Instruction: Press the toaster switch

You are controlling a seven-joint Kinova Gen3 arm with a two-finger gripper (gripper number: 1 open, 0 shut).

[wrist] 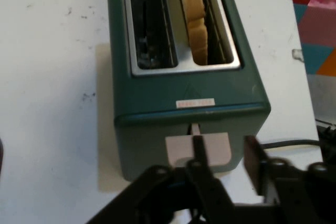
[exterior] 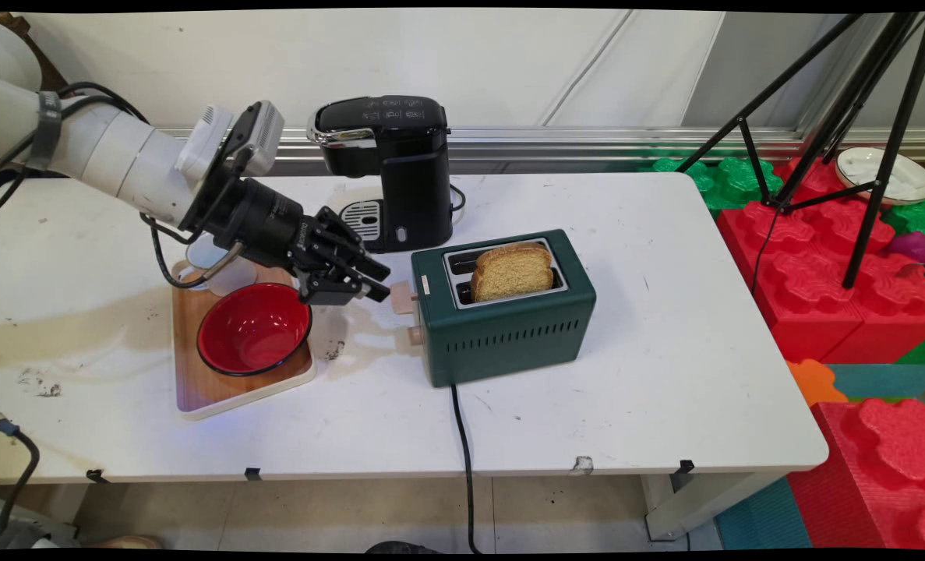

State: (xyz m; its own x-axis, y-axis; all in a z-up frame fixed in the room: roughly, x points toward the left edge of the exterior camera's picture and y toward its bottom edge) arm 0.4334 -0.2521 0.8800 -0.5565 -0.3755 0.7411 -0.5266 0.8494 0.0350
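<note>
A dark green toaster (exterior: 509, 331) stands mid-table with one slice of toast (exterior: 513, 271) upright in its front slot; the rear slot is empty. My gripper (exterior: 382, 284) sits at the toaster's left end, right by the beige lever (exterior: 402, 298), with a beige knob (exterior: 414, 336) lower down. In the hand view the toaster (wrist: 189, 93) fills the frame, and the gripper (wrist: 226, 157) is open. One of its fingers (wrist: 198, 153) crosses the lever (wrist: 218, 148) and the other stands to the right. Whether the finger touches the lever cannot be told.
A red bowl (exterior: 255, 327) rests on a wooden tray (exterior: 197, 393) below the hand, with a pale cup (exterior: 211, 261) behind it. A black coffee machine (exterior: 400, 171) stands at the back. The toaster's cord (exterior: 462, 436) runs off the front edge. A tripod (exterior: 859, 156) and red foam blocks (exterior: 820, 296) stand to the right.
</note>
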